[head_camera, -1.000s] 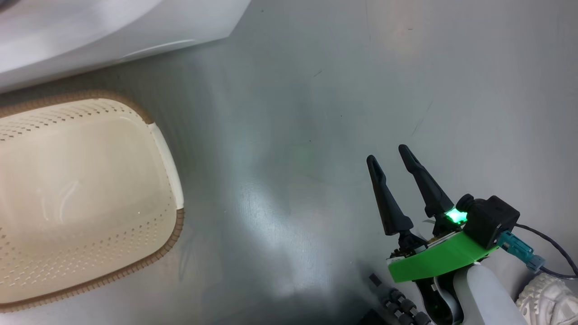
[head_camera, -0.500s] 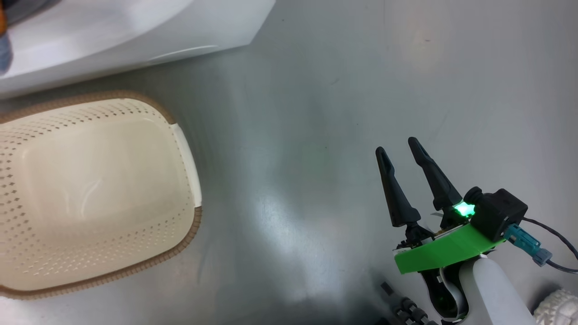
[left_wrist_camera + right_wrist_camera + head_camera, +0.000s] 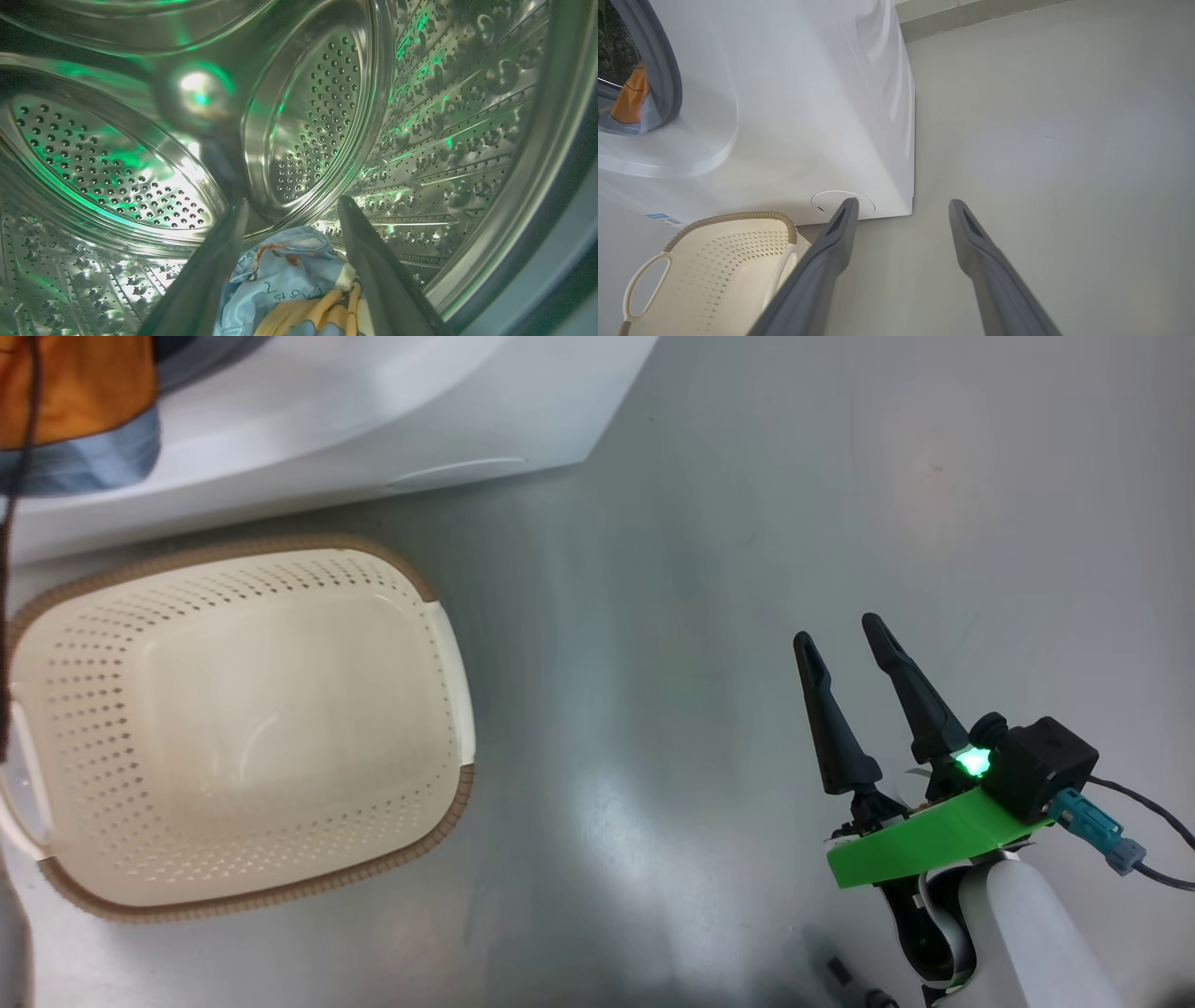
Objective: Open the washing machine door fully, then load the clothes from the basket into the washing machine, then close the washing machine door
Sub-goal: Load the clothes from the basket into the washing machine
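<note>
Left end effector point(image 3: 289, 205) reaches inside the washing machine point(image 3: 808, 93), fingers apart, clothes point(image 3: 280, 280) bunched between them at 6 o'clock; grip unclear. Right end effector point(image 3: 837, 629) spread wide, empty, at 4 o'clock; basket point(image 3: 448, 663) at 9 o'clock.

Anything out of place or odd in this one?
One thing: an orange and blue part of the clothes hangs at the washing machine mouth, seemingly over its lower lip, rather than deep in the drum. It may get pinched on closing. The basket sits upright, empty.
</note>
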Controlling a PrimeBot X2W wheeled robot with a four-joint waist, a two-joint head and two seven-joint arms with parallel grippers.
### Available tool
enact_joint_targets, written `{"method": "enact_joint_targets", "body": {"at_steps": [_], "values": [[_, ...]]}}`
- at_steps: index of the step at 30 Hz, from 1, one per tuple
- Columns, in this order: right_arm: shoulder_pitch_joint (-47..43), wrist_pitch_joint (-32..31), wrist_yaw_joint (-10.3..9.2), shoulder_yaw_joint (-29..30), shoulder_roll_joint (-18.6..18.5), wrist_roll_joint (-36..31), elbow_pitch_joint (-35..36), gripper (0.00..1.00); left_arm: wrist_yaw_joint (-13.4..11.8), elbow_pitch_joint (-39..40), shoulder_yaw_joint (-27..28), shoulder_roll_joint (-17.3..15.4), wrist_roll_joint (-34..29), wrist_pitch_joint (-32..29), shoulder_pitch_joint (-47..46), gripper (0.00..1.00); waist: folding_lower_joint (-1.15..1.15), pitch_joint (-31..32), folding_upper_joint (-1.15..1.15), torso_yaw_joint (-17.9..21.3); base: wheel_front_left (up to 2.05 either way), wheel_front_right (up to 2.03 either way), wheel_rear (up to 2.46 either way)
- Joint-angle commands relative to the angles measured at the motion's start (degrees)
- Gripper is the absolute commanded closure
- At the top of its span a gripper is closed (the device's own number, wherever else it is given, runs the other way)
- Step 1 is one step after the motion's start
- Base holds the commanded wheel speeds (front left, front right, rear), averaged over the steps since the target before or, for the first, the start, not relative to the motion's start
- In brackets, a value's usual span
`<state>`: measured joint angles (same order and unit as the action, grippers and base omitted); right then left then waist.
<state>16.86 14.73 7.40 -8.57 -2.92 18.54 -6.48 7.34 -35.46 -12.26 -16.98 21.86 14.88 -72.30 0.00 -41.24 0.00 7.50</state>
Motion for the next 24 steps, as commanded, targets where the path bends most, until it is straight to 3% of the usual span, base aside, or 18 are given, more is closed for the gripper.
{"method": "enact_joint_targets", "body": {"at_steps": [1,24], "values": [[-1.01,0.27,0.09,-1.02,0.04,-0.56,0.7,0.0,0.14,2.12,1.37,-2.21,0.36,0.11,1.48,0.0,0.0,1.71,0.0,-1.5,0.0,0.0,0.0],[-2.41,0.27,0.09,-0.35,0.04,-1.59,-1.97,0.0,0.14,13.35,6.84,2.05,-0.79,0.12,21.42,0.0,0.0,9.43,0.0,-5.48,0.0,0.0,0.0]]}}
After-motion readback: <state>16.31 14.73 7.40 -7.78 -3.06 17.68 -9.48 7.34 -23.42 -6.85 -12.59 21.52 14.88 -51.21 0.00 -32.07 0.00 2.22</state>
